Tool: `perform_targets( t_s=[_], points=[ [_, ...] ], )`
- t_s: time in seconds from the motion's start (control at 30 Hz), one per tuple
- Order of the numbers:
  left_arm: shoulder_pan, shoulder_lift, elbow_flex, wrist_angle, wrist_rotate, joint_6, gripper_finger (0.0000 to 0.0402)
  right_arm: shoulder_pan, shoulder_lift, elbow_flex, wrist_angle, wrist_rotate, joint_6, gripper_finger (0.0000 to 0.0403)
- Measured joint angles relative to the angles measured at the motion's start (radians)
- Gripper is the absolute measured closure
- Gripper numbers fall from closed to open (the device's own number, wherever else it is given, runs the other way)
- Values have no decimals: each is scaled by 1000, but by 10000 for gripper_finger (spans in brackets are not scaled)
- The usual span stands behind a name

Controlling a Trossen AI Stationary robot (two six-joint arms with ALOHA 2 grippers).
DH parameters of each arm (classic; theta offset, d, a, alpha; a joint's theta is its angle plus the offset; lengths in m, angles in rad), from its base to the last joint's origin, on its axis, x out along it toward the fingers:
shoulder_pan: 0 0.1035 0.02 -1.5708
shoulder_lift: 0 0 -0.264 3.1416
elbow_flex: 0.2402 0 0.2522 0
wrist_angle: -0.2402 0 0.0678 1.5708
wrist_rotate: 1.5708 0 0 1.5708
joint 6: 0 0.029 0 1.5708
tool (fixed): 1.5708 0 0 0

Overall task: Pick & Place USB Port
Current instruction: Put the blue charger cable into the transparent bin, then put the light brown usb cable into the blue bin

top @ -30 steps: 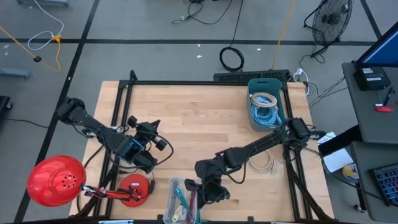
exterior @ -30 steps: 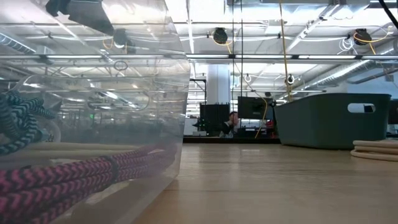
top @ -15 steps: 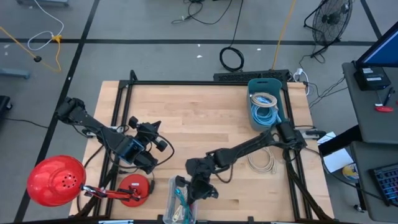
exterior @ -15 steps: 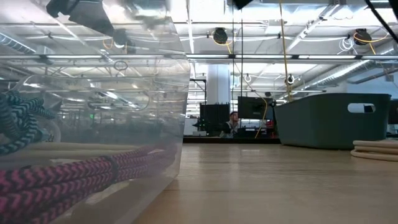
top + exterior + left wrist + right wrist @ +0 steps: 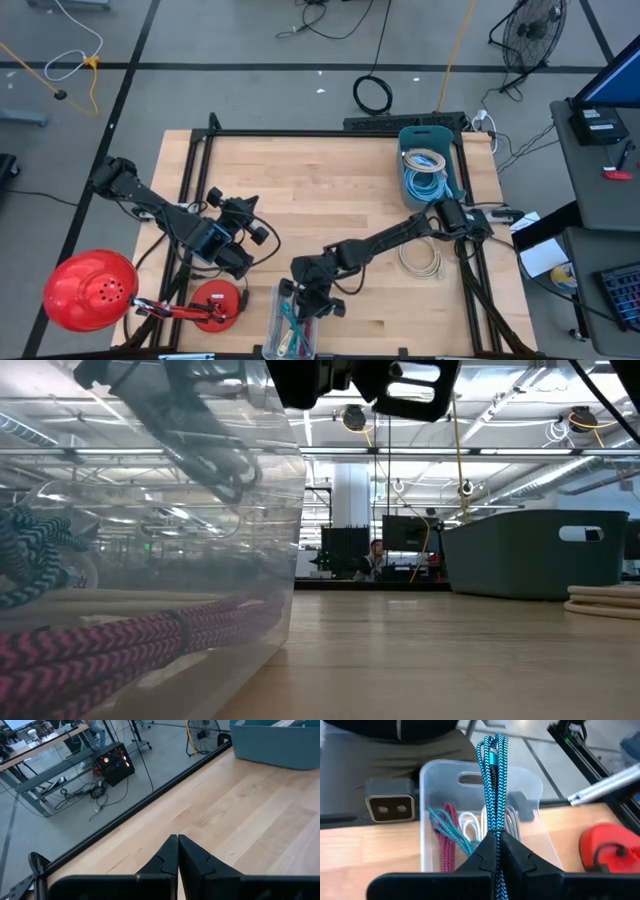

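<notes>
A: Where's the cable?

B: The teal braided cable [image 5: 492,780] is pinched in a folded bunch between the right gripper's [image 5: 495,851] jaws, hanging over the clear bin [image 5: 432,775] at the table's near edge.

A: What's in the bin?

B: A pink cable [image 5: 445,832], a white one [image 5: 470,827], more teal.

A: How should it be placed?

B: I'd centre the bunch over the bin, lower until the loops sit inside the walls, then spread the jaws; releasing high risks strands draping over the rim.

A: The left gripper [image 5: 177,852]?

B: Pressed together, waiting over bare table [image 5: 250,815] on the left.
</notes>
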Motion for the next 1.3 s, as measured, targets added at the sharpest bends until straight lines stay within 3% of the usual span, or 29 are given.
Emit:
perform_targets(
  t_s=[0.6, 1.3],
  points=[
    [0, 0, 0, 0, 18, 9, 390, 1, 0, 0, -18, 19, 123, 384],
    [0, 0, 0, 0, 19, 14, 388, 2, 0, -1, -18, 26, 151, 341]
  ],
)
